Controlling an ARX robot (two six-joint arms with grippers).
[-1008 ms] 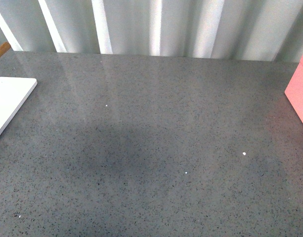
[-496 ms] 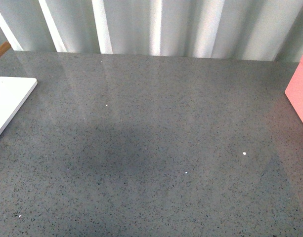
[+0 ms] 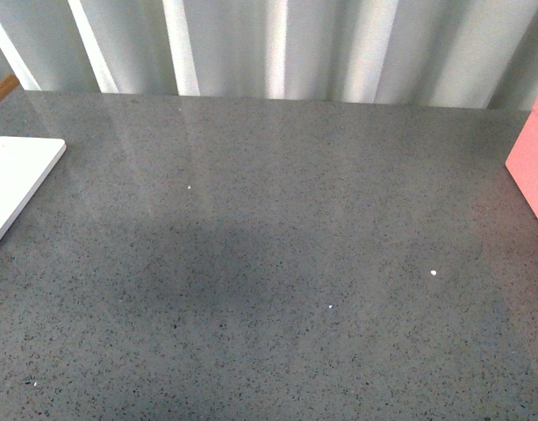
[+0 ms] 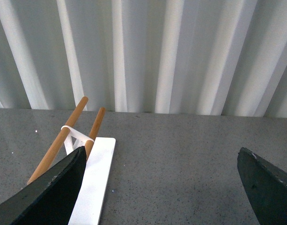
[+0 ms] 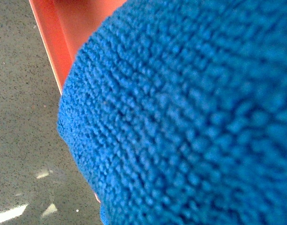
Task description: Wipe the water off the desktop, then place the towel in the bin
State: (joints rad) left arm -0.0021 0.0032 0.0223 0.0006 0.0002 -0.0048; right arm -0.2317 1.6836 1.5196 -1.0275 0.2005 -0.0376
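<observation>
Near the bin (image 5: 52, 47), towel (image 5: 190, 122) hides right hand, grip unclear, left hand (image 4: 160, 154) apart, desktop (image 3: 269, 263) unchanged.

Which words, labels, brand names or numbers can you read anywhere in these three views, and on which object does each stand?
None can be read: the desktop, white slab, pink container, blue towel and wooden rods all show plain, unmarked surfaces.
</observation>
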